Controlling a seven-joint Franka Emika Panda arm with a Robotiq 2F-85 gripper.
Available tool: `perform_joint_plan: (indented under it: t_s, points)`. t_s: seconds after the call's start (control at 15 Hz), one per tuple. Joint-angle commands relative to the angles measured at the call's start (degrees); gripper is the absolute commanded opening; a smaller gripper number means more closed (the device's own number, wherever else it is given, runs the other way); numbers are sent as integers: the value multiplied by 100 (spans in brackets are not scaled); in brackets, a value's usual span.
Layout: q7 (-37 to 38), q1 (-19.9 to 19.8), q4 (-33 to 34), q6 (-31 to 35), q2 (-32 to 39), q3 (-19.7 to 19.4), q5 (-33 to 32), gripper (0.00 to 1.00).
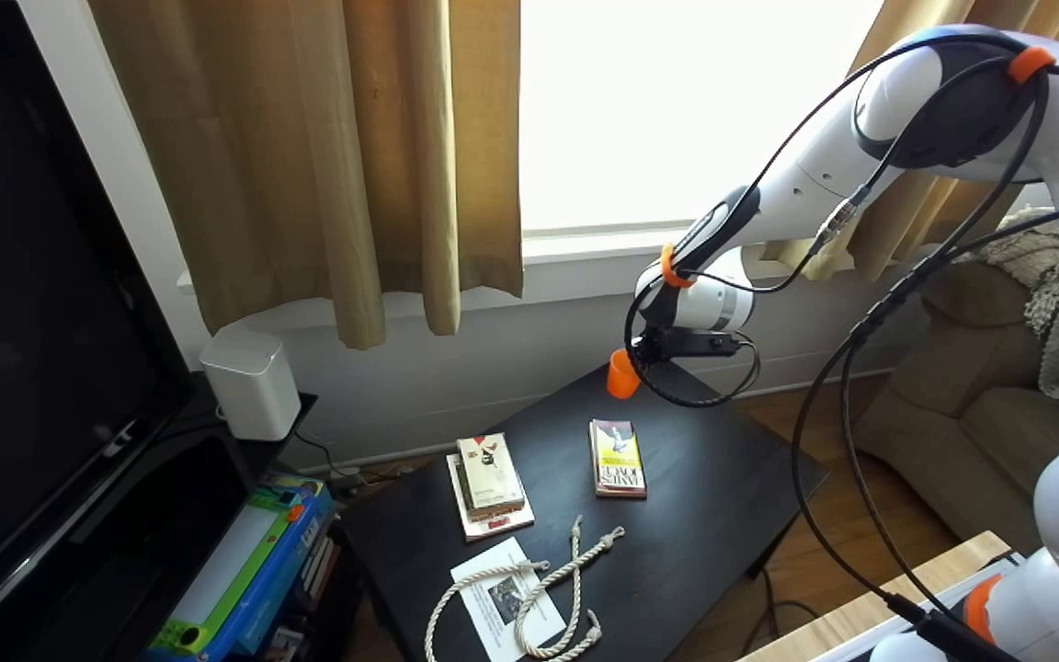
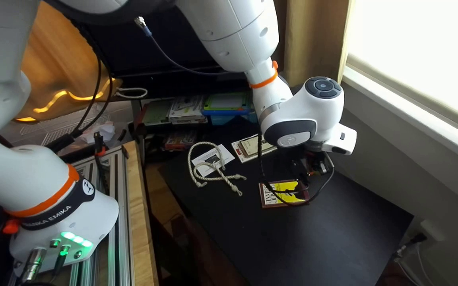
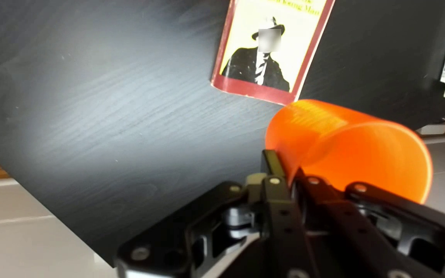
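Observation:
My gripper [image 3: 284,166] is shut on the wall of an orange cup [image 3: 319,119], one finger outside and the other inside its rim. The cup also shows in an exterior view [image 1: 622,375], over the black table's corner by the window wall. Its base is clear of the table. In an exterior view the hand [image 2: 316,159] hides the cup. A yellow and red paperback [image 3: 265,58] lies near the cup; it shows in both exterior views [image 1: 619,458] [image 2: 284,193].
The black table [image 1: 704,496] bears a stack of books [image 1: 491,473], a white printed sheet [image 1: 483,607] and looped rope [image 1: 575,579]. A window sill [image 1: 585,246] and curtains [image 1: 346,165] rise behind. A television [image 1: 42,276] and white box [image 1: 251,382] stand beside. Cables hang from the arm.

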Motion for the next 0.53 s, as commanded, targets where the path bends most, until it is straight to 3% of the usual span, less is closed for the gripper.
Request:
perform_joint_plan:
  t_s: [0.0, 0.27, 0.47]
  points:
    - [-512, -135, 943, -544, 657, 281, -148, 1]
    - [-781, 155, 1778, -1190, 1200, 168, -214, 1]
    - [-767, 412, 2263, -1281, 1620, 33, -286, 1]
